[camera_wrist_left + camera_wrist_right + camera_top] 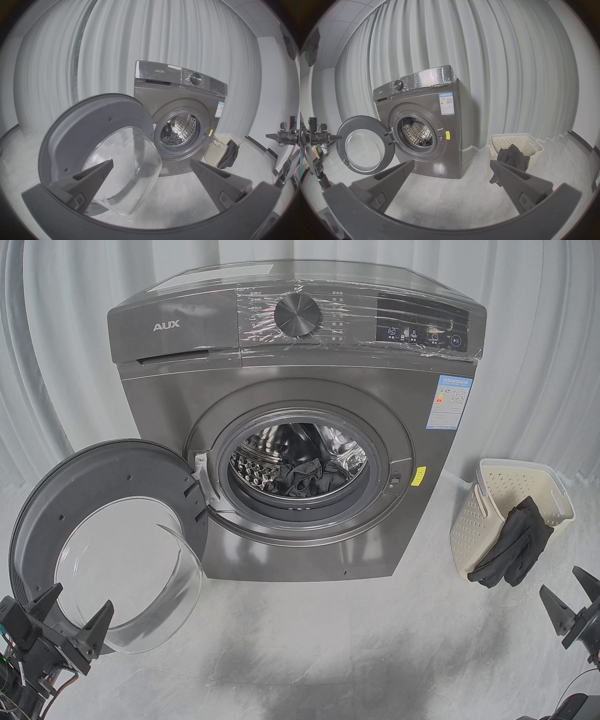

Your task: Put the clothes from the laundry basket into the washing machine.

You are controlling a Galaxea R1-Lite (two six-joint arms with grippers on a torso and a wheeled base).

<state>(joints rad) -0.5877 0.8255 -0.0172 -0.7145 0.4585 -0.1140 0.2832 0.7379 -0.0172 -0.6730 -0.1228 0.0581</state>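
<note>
A grey front-loading washing machine (300, 421) stands ahead, its round door (106, 540) swung wide to the left. Dark clothes (306, 477) lie inside the drum. To the machine's right a cream laundry basket (494, 509) leans on the floor, with a dark garment (515, 543) draped over its front rim. My left gripper (75, 615) is open, low at the left in front of the door. My right gripper (572, 599) is open, low at the right, just in front of the basket. The same washing machine (181, 115) and basket (515, 147) appear in the wrist views.
White curtains (537, 365) hang behind the machine. Pale bare floor (325, 627) stretches between me and the washer. The open door juts out over the floor at the left.
</note>
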